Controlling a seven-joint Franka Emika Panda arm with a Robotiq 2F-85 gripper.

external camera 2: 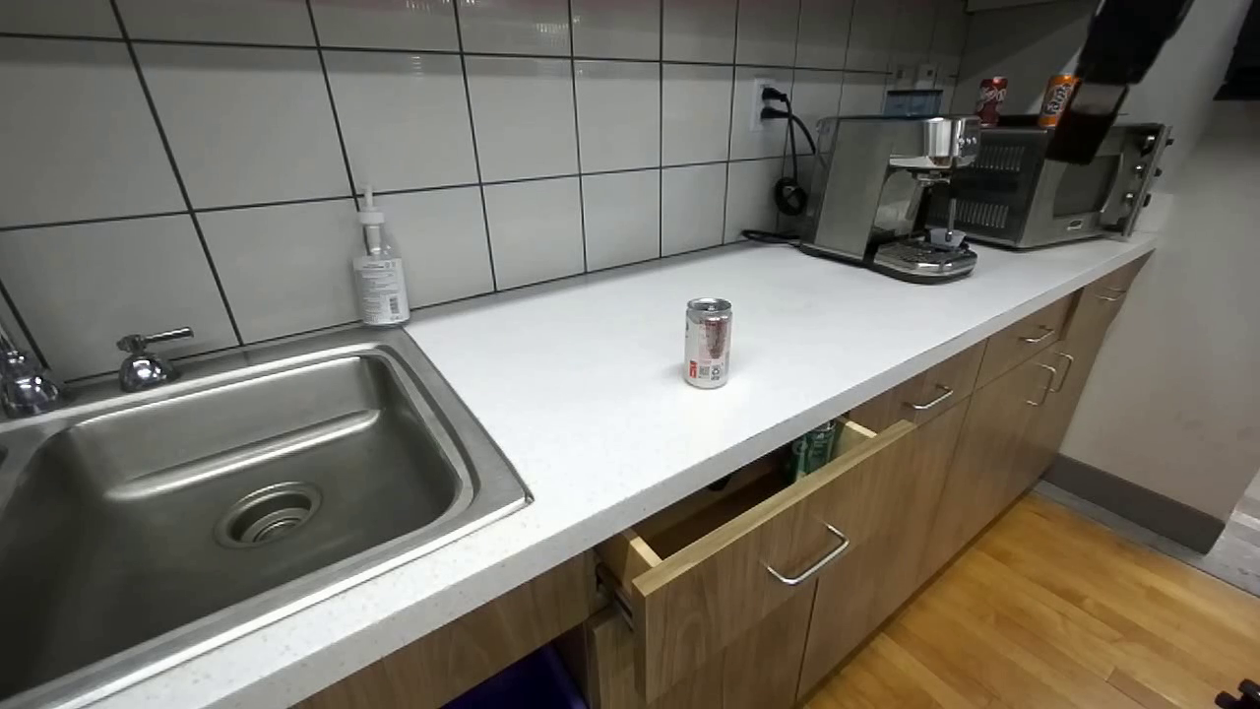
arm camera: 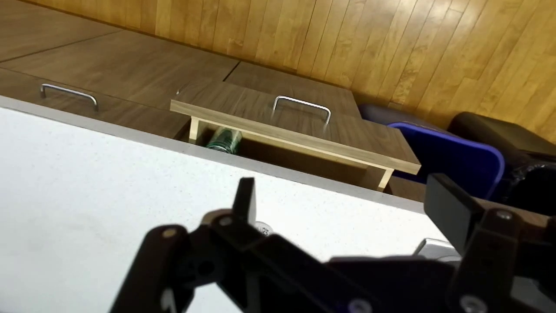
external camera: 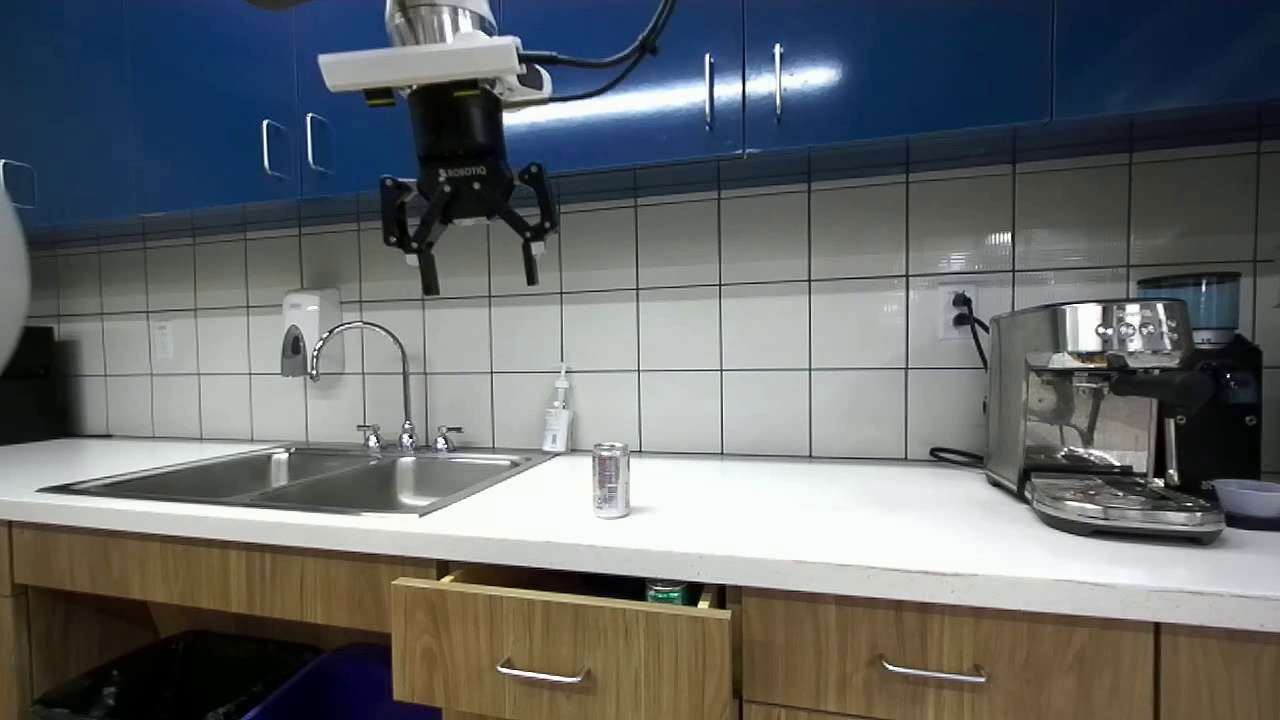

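The fingers point(external camera: 429, 272) are hanging high above the worktop point(external camera: 800, 510), tips pointing down, and are standing widely parted, their dark, flat pads facing each other across a broad gap. Well below them, the silvery can point(external camera: 611, 481) is standing upright on the worktop: its long axis is running vertically, its ringed metal top point(external camera 2: 709, 304) is facing up and its base is resting flat; in the wrist view only that top is peeking past a finger. Its slim cylinder is tapering slightly at the rim, and its smooth, shiny wall is carrying fine print and, in an exterior view, a small red patch point(external camera 2: 693, 369). Lower again beneath the fingers, a wooden drawer point(external camera: 560, 635) is sitting pulled out, its flat front displaying streaked brown grain and a bowed metal handle point(external camera: 542, 677); inside it, a green can point(arm camera: 225, 140) is showing in part. Also below the fingers, by glazed tiles point(external camera: 680, 330), a clear plastic pump bottle point(external camera: 557, 425) is standing near a corner of the round-cornered steel sink point(external camera 2: 285, 433). Lower than the fingers and well off to one side, a boxy coffee machine point(external camera: 1080, 420) is gleaming in polished metal.
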